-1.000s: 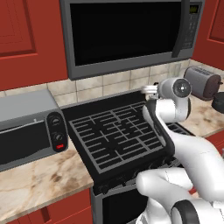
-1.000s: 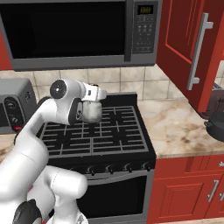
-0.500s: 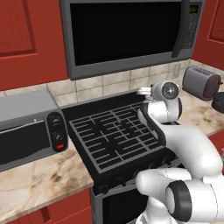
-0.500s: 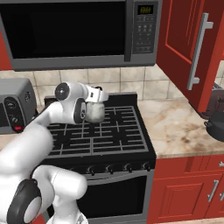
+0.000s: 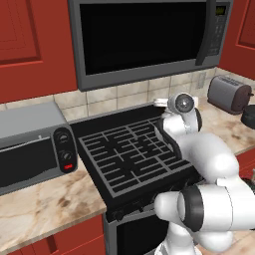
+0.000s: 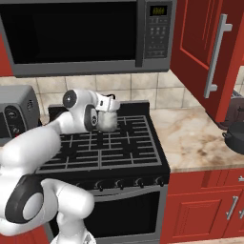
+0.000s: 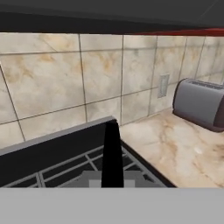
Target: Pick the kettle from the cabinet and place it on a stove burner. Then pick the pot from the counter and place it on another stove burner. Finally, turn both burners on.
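The small silvery kettle hangs low over the rear right part of the black stove's grates, close to the back rail. My gripper is shut on its black arched handle from the side. Whether the kettle touches the grate I cannot tell. In the left base view my own arm hides the kettle, above the stove grates. The dark pot sits on the marbled counter at the far right, also at the right edge as the pot. The red cabinet door stands open.
A microwave hangs low over the stove. A grey toaster oven stands on the counter to the left. A chrome toaster sits against the tiled wall on the right, near the pot. Stove knobs line the front.
The hand has carried the kettle a little to the right over the back of the stove, and the arm's elbow has swung with it. The grip is unchanged.
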